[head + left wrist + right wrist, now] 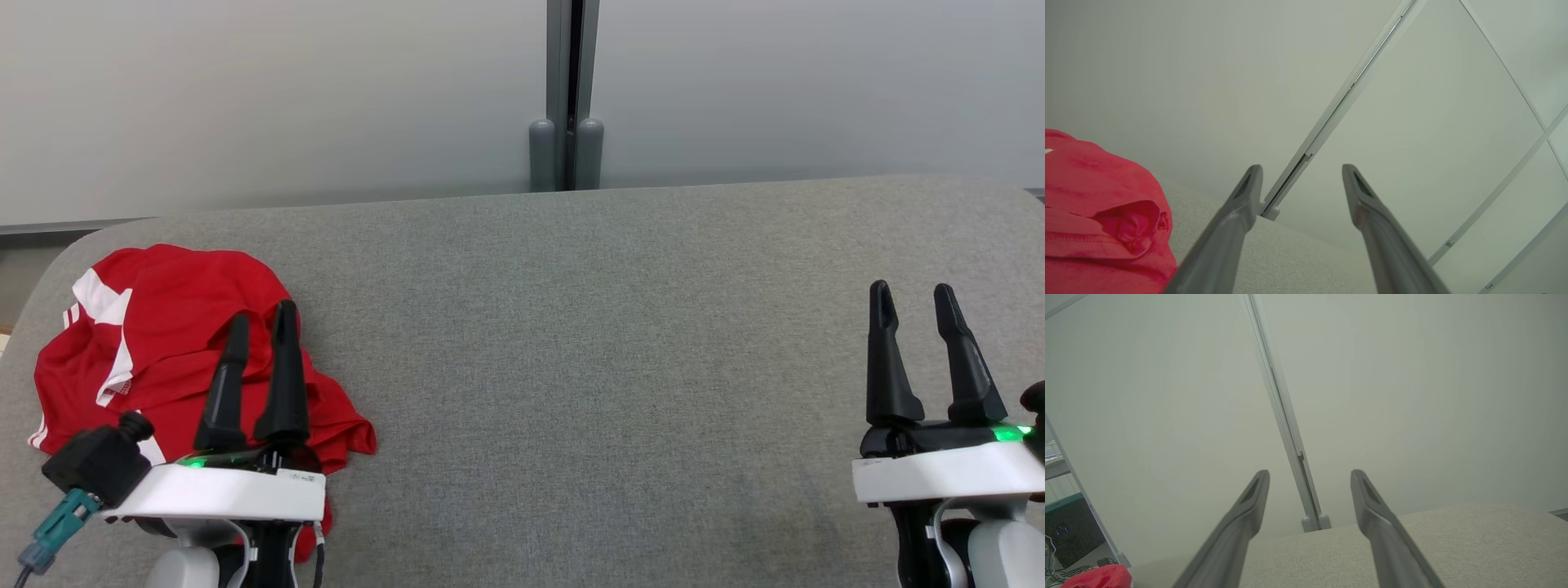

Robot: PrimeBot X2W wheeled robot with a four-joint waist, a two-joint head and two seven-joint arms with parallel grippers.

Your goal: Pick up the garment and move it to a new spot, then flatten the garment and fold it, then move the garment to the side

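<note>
The garment [155, 343] is a red shirt with white stripes, lying crumpled at the left end of the grey padded table [588, 343]. My left gripper [261, 320] hovers over its right part, open, with nothing between the fingers. In the left wrist view the garment [1098, 220] bulges at the lower left, beside the open left gripper [1301, 170]. My right gripper [913, 294] stands open over bare table at the far right, far from the shirt. The right wrist view shows the open right gripper [1309, 475] and a bit of the garment [1100, 576] at the bottom left.
A pale partition wall with a grey vertical post [567, 98] runs right behind the table's far edge. The table's rounded left corner [57, 269] lies close to the shirt. Wide bare table surface stretches between the two grippers.
</note>
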